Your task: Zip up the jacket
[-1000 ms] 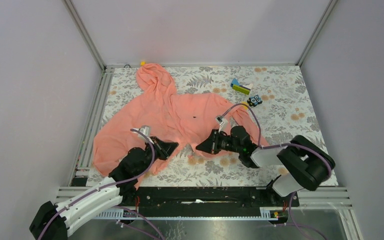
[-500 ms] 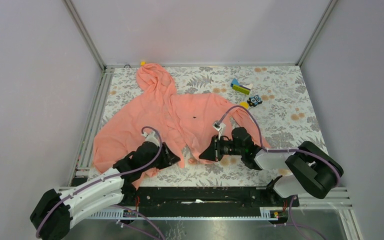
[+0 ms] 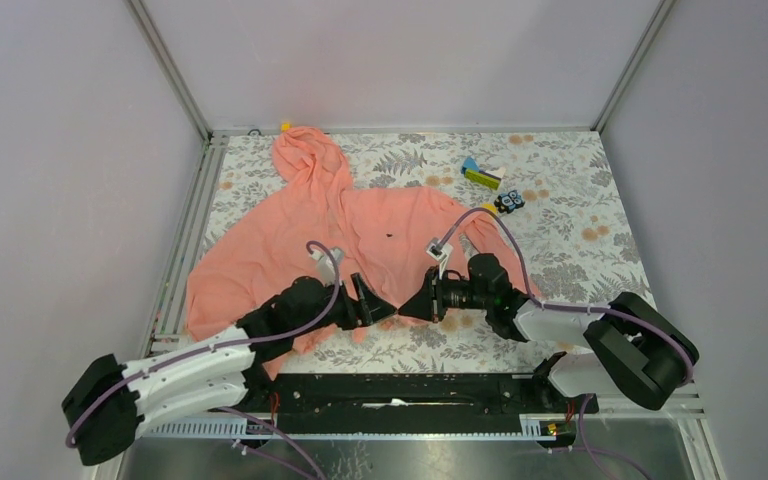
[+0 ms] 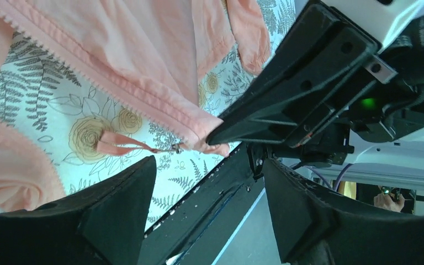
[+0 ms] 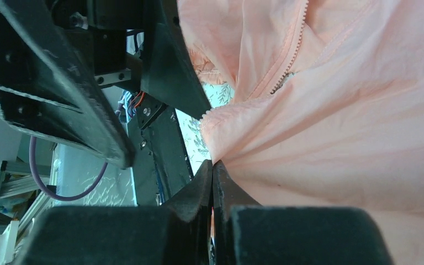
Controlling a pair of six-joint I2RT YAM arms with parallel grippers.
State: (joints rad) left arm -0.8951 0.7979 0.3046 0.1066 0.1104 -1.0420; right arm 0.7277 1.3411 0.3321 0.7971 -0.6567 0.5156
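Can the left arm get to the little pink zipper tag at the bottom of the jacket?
Probably yes. The left tool is open and the zipper tag hangs in the air just ahead, between its fingers. The right tool, pinching the jacket hem, sits close, so it's tight.

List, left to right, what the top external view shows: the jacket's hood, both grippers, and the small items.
jacket's hood → left gripper → right gripper → yellow-green block → small dark object
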